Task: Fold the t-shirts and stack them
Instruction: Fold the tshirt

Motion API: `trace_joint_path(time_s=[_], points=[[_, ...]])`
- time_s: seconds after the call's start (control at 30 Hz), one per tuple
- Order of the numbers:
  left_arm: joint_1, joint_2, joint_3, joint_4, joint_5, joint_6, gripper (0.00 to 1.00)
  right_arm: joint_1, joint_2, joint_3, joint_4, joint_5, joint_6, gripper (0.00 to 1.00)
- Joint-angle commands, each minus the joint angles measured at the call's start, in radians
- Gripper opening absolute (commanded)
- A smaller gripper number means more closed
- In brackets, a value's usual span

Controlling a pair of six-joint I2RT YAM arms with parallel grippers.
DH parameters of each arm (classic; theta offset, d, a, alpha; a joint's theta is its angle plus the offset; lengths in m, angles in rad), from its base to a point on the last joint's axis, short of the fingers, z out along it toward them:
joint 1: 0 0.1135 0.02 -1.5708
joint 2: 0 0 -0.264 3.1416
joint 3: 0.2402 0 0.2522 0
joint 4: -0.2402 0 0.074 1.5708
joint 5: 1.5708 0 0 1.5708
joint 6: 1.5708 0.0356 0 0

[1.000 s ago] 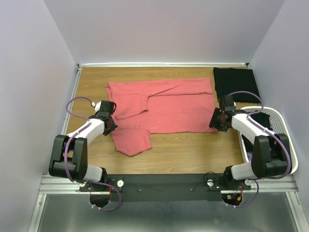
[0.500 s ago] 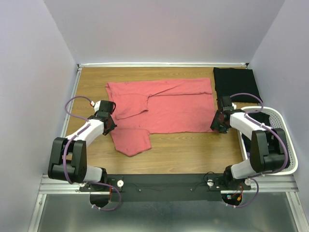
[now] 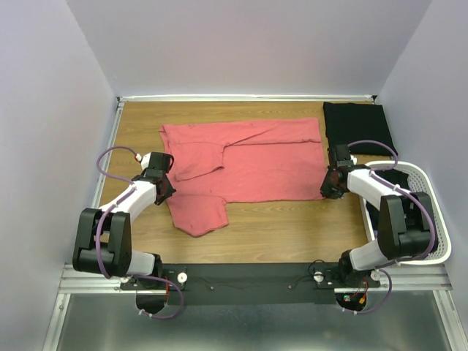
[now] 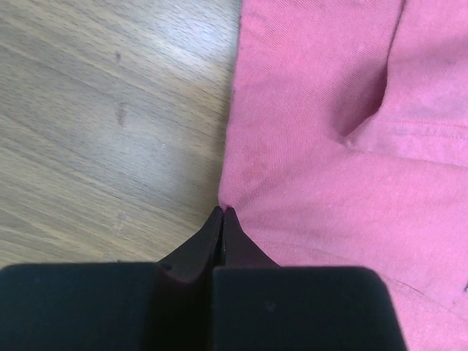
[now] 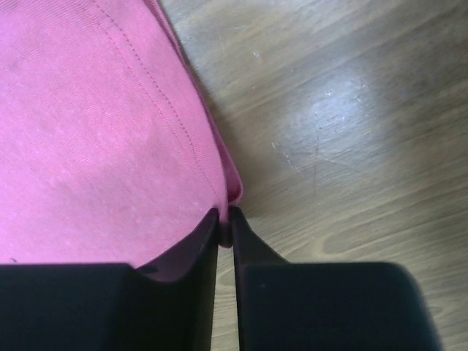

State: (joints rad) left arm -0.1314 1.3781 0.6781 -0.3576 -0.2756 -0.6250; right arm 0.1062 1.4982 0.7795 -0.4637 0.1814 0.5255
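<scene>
Closing down over the last second, the right gripper is narrowing its jaws from about half open to a thin slit and is nipping the hemmed corner of the coral-pink t-shirt at the garment's right edge, having also edged slightly lower. In the right wrist view the right gripper is showing its dark fingers almost together at lower centre, with the stitched hem of the coral-pink t-shirt running down from the upper left and ending between the tips. The left gripper is staying where it was a second ago, fully shut; in its own view the left gripper is pressing its tips together at the cloth's left border, where the coral-pink t-shirt is filling the right half of the frame and puckering toward them, so it appears to be holding that edge. With both sides now gripped, the pair is probably getting ready to lift and fold. The shirt is lying spread across the middle of the table, between the two grippers, with a folded black t-shirt at upper right and the basket at right.
</scene>
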Motion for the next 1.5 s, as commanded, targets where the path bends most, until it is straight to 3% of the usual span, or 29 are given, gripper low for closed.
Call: trace_joint_path(time_s=[0.0,0.1,0.37,0.5,1.17,1.47], points=[[0.030,-0.037,-0.011,0.000,-0.002,-0.007,0.00,0.003,0.033,-0.034,-0.030,0.006,0.004,0.08],[0.047,-0.073,-0.008,-0.023,0.016,-0.034,0.00,0.003,0.008,-0.039,-0.033,-0.003,0.004,0.00],[0.095,-0.293,-0.015,-0.105,0.064,-0.107,0.00,0.003,-0.166,0.007,-0.141,-0.060,-0.021,0.00],[0.114,-0.306,-0.002,-0.100,0.053,-0.093,0.00,0.001,-0.150,0.098,-0.168,-0.036,-0.050,0.01],[0.153,0.140,0.360,-0.046,0.038,0.007,0.00,-0.014,0.279,0.550,-0.158,0.032,-0.130,0.01],[0.164,0.309,0.477,-0.035,0.046,0.016,0.00,-0.028,0.427,0.655,-0.156,0.030,-0.151,0.01]])
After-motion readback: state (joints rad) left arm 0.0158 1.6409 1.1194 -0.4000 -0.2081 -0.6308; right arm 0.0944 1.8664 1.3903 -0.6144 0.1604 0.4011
